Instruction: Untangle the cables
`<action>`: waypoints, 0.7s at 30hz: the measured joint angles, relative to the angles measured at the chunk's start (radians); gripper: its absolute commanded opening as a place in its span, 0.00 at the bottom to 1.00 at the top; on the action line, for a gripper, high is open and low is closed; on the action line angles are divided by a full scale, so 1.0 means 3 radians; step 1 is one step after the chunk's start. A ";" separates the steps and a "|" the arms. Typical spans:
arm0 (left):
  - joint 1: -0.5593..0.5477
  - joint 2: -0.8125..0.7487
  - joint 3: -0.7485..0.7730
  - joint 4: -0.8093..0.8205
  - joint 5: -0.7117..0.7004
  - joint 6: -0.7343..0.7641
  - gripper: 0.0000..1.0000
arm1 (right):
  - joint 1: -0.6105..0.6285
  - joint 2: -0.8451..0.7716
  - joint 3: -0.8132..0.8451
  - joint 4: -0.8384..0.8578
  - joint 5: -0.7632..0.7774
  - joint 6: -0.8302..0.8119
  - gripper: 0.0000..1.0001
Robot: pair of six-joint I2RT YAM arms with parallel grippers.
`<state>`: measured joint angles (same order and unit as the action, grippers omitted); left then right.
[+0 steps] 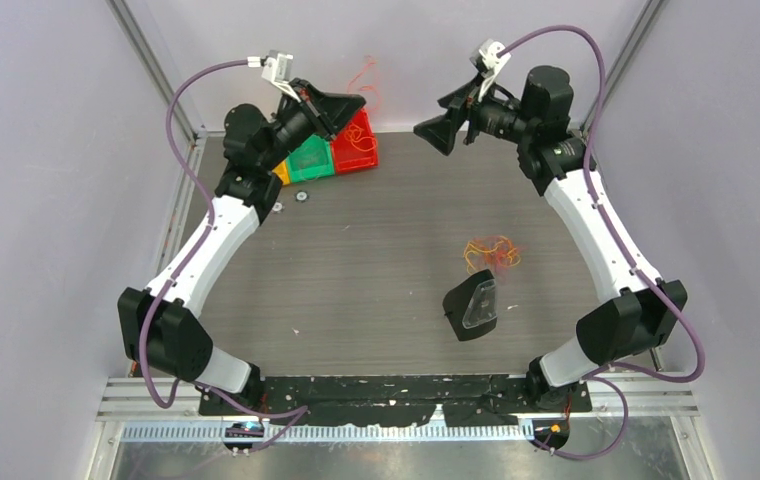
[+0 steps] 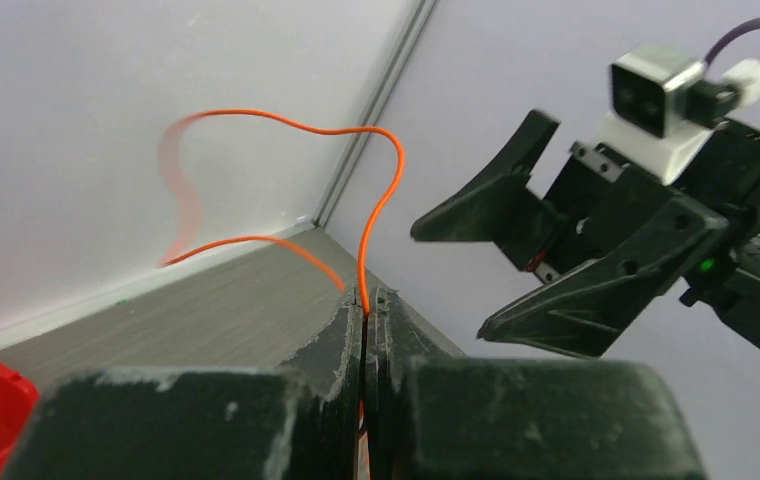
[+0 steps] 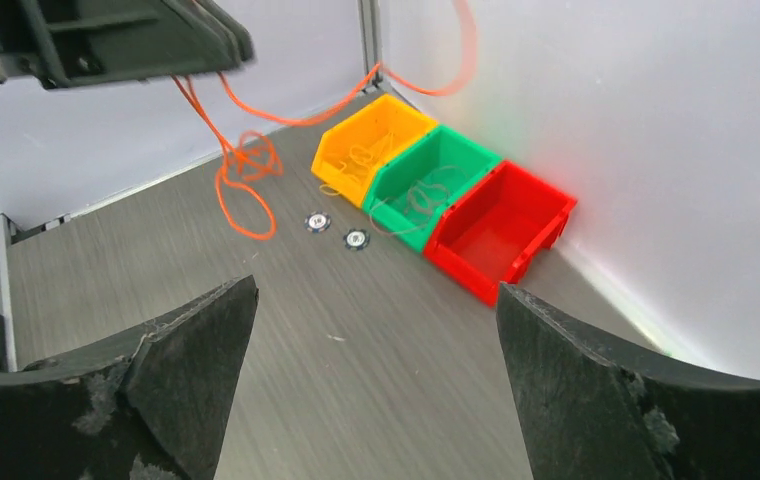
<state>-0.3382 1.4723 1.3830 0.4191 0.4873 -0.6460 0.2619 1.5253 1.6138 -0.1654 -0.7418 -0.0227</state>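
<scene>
From above, your left gripper (image 1: 348,104) is raised over the red bin (image 1: 358,146) at the far edge. A thin orange wire (image 1: 365,74) curls up from it against the back wall. Your right gripper (image 1: 434,132) hangs across from it and nothing shows between its jaws. A small tangle (image 1: 491,252) of red, orange and yellow strands lies on the table (image 1: 356,280), well apart from the bins and just behind a black holder (image 1: 473,308). That knot is what is left to do, so I judge you partway through.

In the left wrist view, the fingers (image 2: 341,350) are pressed flat together with the orange wire (image 2: 368,225) pinched at their tips. From the pinch it stands nearly upright, arches over to the left and loops back down. Its free end points at the jaws. Your right gripper (image 2: 450,282) is spread wide and apart from the wire.

In the right wrist view, the right gripper (image 3: 376,292) is fully splayed and holds nothing. The orange wire (image 3: 246,170) drops from the left gripper (image 3: 106,40) in loose coils towards the table. One run climbs towards the corner post. Thin strands already lie in the yellow bin (image 3: 341,160) and the green bin (image 3: 471,155), so some sorting looks done.
</scene>
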 measured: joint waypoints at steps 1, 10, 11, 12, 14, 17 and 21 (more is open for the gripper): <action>-0.0001 0.0000 0.0000 -0.0047 0.0000 -0.0001 0.00 | 0.0025 0.0000 0.0051 0.0024 0.0003 -0.0036 0.95; -0.0018 -0.0001 0.0019 -0.0434 0.0134 0.0039 0.00 | 0.0150 0.0014 0.0395 0.0055 -0.0070 -0.0502 0.95; -0.0024 -0.0001 0.0031 -0.0472 0.0192 0.0056 0.00 | 0.0179 0.0017 0.0426 0.0020 -0.0086 -0.0629 0.95; -0.0029 0.0000 0.0050 -0.0521 0.0254 0.0071 0.00 | 0.0224 0.0020 0.0449 0.0001 -0.0109 -0.0760 0.95; -0.0046 0.0000 0.0112 -0.0647 0.0401 0.0108 0.00 | 0.0338 0.0028 0.0502 -0.0079 -0.0161 -0.1033 0.95; -0.0074 0.0000 0.0193 -0.0804 0.0627 0.0247 0.00 | 0.0518 0.0038 0.0599 -0.0277 -0.0256 -0.1486 0.95; -0.0117 0.0000 0.0270 -0.1001 0.0917 0.0463 0.00 | 0.0690 0.0043 0.0689 -0.0584 -0.0361 -0.2023 0.95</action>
<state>-0.3733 1.4723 1.4639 0.1188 0.7624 -0.5072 0.4690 1.5383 1.8206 -0.3405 -0.8501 -0.6296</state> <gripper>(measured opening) 0.015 0.954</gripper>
